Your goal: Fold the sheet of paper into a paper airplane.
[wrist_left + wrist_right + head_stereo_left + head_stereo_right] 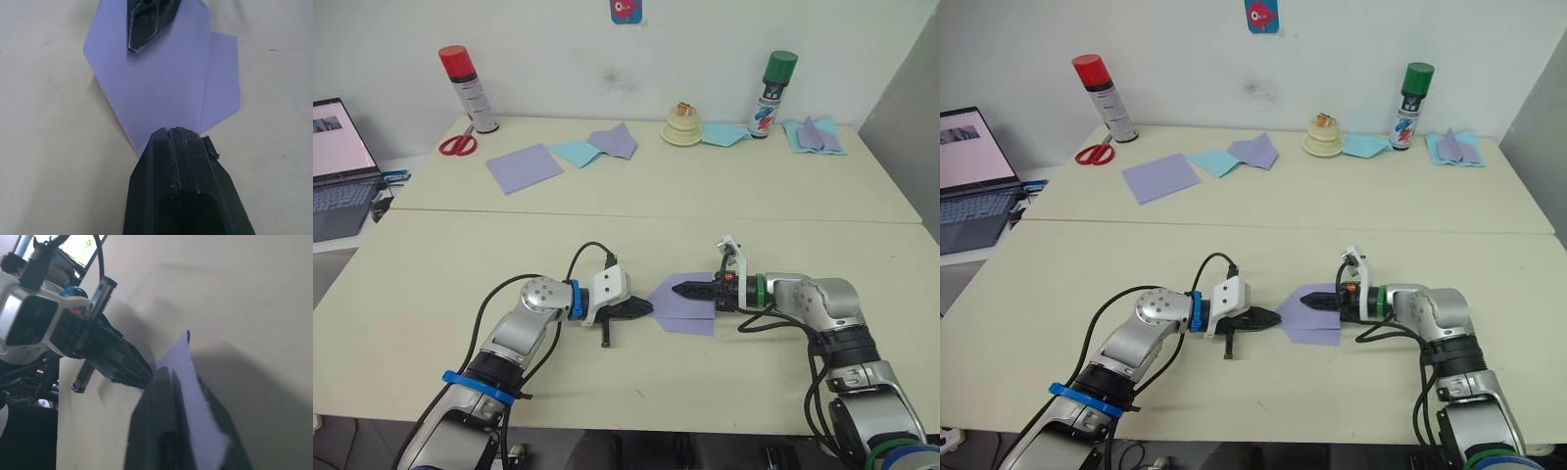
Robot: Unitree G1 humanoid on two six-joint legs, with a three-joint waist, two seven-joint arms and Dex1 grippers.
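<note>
The sheet of paper (690,305) is lavender and lies around the middle of the table's front half, folded into a flat shape whose point faces my left arm. My left gripper (647,309) is shut, its tip resting at that point (142,147). My right gripper (678,290) reaches in from the other side, low over the middle of the sheet. In the right wrist view the lavender paper (193,387) runs between its shut fingers. The two gripper tips face each other a short way apart.
At the back of the table stand a red-capped spray can (468,88), red scissors (458,144), a flat lavender sheet (524,166), light-blue and lavender folded pieces (607,145), a cream cake-like ornament (682,129) and a green-capped can (772,94). A laptop (337,166) sits far left.
</note>
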